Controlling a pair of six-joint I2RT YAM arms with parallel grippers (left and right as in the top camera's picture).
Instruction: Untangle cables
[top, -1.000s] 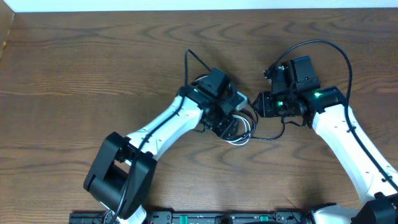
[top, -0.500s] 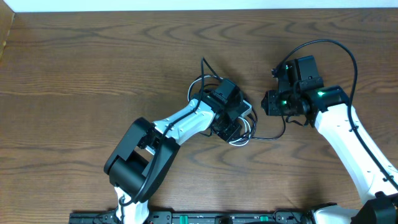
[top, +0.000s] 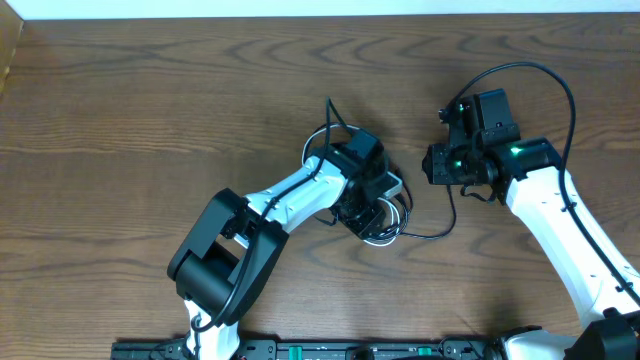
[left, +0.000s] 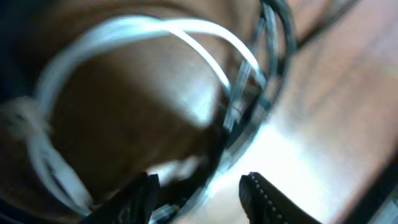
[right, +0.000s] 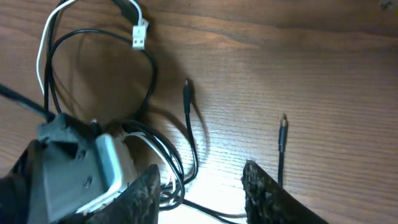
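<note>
**Left tool** (left: 199, 186). The fingers (left: 140, 196) stand apart. Blurred strands of the white cable (left: 155, 22) and the black cable (top: 452, 212) cross the gap without filling it. The left wrist view is too smeared to show whether either finger touches a strand. The left tool is set down into the tangle (top: 382, 222).

**Cables.** Both cables are bunched in loops directly under and around the left tool.
- In the overhead view, white loops show at the lower right edge of the left tool.
- From there a single black strand runs along the bench (top: 150, 100) to the right of the left tool, then bends up toward the right tool (right: 201, 174).
- In the right wrist view, a white plug (right: 138, 35) lies flat on the bench beyond the left tool, at the end of a white loop.
- A small black plug (right: 188, 92) lies near the left tool, its strand curving back into the tangle.
- A thin plug (right: 283, 124) lies farther from the left tool, well apart from the small black plug.

**Right tool.** The fingers are parted and grip nothing. The right tool hangs to the right of the left tool, apart from it.
</note>
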